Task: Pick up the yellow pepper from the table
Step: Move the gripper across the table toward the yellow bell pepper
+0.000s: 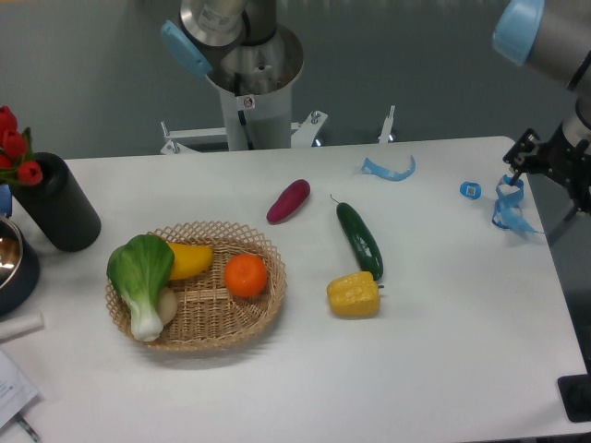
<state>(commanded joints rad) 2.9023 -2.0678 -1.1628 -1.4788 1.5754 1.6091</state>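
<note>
At the far left a black cylinder (57, 205) holds red flowers (13, 148), with the edge of a dark bowl (11, 263) in front of it and a white roll (18, 327) and papers (13, 388) lower down; these look like clutter parked out of the working area. Next comes a wicker basket (268, 305) carrying a bok choy (140, 277), a smooth yellow-orange vegetable (188, 259) and an orange (246, 275), grouped as items not wanted for this job. Behind, the arm's base (251, 92) stands at the back edge of the white surface (434, 369).

Right of the basket a purple eggplant (288, 201) lies loose. Then a dark cucumber (359, 239) runs diagonally, its lower end touching or nearly touching the pepper (354, 294), which sits on the surface just beside the basket's right rim, lobed and blocky. That closeness likely matters: a descent from above must avoid nudging the cucumber.

Further right lie a blue strip (389, 170) and a small blue disc (471, 191). At the far right edge the gripper (545, 166) hangs well apart from the pepper, beside blue tape (508, 208). How wide the jaws stand I cannot tell; I see no vegetable in them. The pick looks not yet begun.
</note>
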